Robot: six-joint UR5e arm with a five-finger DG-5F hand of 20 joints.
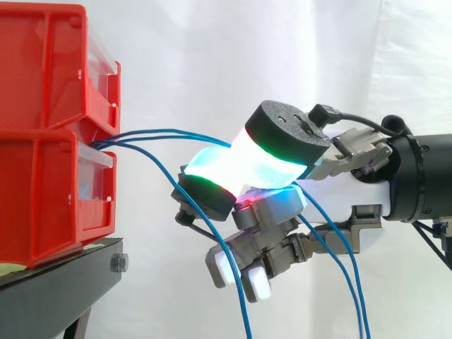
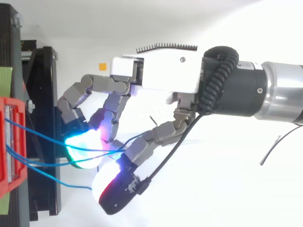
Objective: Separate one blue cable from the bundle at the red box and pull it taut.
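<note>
Red bins (image 1: 42, 141) are sitting stacked on the black stand (image 1: 63, 272) at the left of the side view, and the hand (image 2: 156, 75) is reaching toward them from the right with its fingers curled inward. Two glowing pads (image 1: 212, 166) are pressing together beside a blue cable (image 1: 159, 132), which is running almost level from the front of the bins to the hand, while other blue cables (image 1: 236, 289) are hanging slack below it
</note>
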